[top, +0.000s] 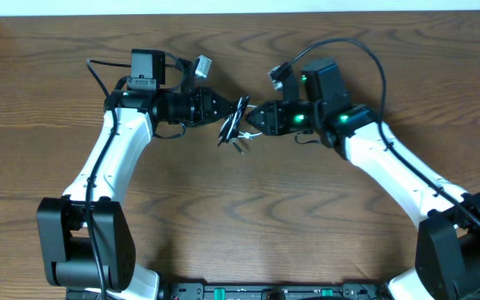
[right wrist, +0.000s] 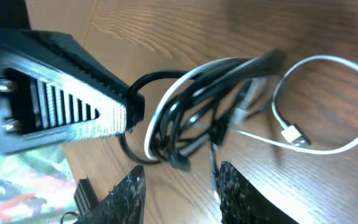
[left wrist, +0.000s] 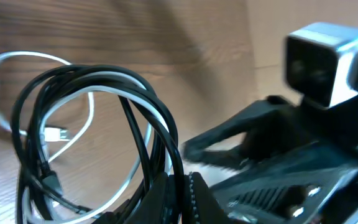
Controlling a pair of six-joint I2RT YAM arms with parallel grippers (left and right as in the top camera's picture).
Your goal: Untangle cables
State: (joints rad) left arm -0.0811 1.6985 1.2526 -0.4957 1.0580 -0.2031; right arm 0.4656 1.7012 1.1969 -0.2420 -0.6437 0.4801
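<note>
The left gripper (top: 226,112) jaws squeeze the cable coil (top: 233,122). The right gripper (right wrist: 179,182) jaws are apart. Next they should pinch one loop.

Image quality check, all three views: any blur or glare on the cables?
Overhead: sharp, evenly lit, no glare, but the cables are small in frame. Left wrist: cables in focus, the right arm beyond them badly out of focus. Right wrist: cables smeared soft, white plug readable, no glare.
</note>
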